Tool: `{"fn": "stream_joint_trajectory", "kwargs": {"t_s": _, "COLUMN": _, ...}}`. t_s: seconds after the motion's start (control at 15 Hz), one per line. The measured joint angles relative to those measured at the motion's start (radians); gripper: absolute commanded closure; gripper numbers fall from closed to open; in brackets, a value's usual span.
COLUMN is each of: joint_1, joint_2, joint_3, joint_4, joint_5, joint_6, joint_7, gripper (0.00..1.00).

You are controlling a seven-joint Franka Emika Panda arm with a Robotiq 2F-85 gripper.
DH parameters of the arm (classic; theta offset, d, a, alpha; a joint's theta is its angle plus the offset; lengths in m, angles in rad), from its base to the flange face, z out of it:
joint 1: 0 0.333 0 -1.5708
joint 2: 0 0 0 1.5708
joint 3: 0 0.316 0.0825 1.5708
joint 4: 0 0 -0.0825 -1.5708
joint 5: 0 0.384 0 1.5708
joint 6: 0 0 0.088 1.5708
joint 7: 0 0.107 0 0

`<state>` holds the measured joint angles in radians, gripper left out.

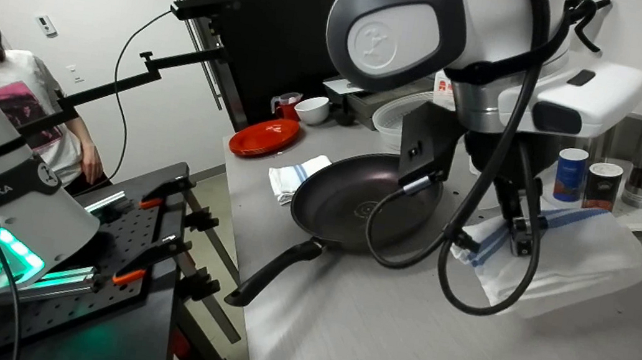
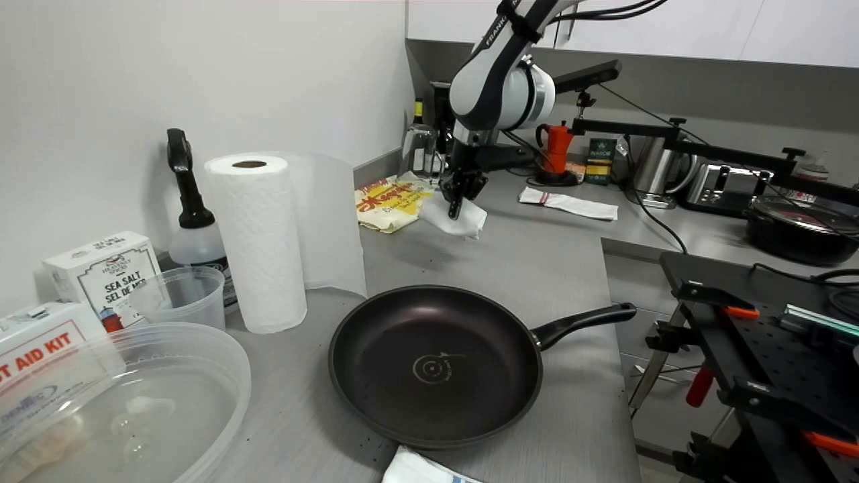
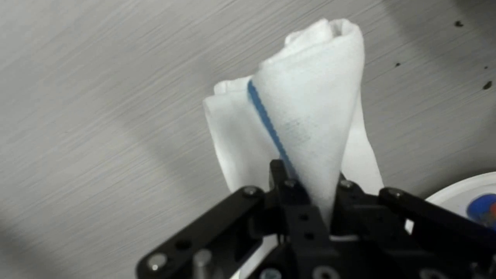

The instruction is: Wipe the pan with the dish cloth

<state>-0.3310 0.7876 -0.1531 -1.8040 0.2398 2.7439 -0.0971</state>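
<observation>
Gripping the dish cloth (image 3: 314,93) between closed fingers (image 3: 295,199), holding it above the surface (image 1: 398,348), apart from the pan (image 2: 436,376) resting there. Pinching a bunched fold, probably leaving loose fabric free for wiping the pan's upward-facing interior.

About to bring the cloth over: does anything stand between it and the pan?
Nothing visible does: the counter runs from beneath the dish cloth, held in the gripper, to the pan. The paper towel roll and its loose sheet stand to one side of that path.

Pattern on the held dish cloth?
The dish cloth is white with blue stripes, clearest in an exterior view.
</observation>
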Motion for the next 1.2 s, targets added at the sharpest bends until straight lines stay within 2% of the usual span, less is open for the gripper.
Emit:
{"fn": "stream_joint_trajectory", "kwargs": {"t_s": 0.33, "joint_1": 0.009, "joint_2": 0.086, "joint_3": -0.025, "joint_4": -0.025, "joint_5": -0.025, "joint_6": 0.145, "joint_7": 0.063, "gripper": 0.97}}
{"fn": "stream_joint_trajectory", "kwargs": {"t_s": 0.53, "joint_1": 0.014, "joint_2": 0.131, "joint_3": -0.033, "joint_4": -0.025, "joint_5": -0.026, "joint_6": 0.186, "joint_7": 0.089, "gripper": 0.97}}
{"fn": "stream_joint_trajectory", "kwargs": {"t_s": 0.6, "joint_1": 0.016, "joint_2": 0.139, "joint_3": -0.035, "joint_4": -0.025, "joint_5": -0.026, "joint_6": 0.193, "joint_7": 0.096, "gripper": 0.63}}
{"fn": "stream_joint_trajectory", "kwargs": {"t_s": 0.73, "joint_1": 0.017, "joint_2": 0.147, "joint_3": -0.036, "joint_4": -0.024, "joint_5": -0.026, "joint_6": 0.198, "joint_7": 0.107, "gripper": 0.55}}
{"fn": "stream_joint_trajectory", "kwargs": {"t_s": 1.2, "joint_1": 0.02, "joint_2": 0.142, "joint_3": -0.032, "joint_4": -0.017, "joint_5": -0.032, "joint_6": 0.182, "joint_7": 0.114, "gripper": 0.04}}
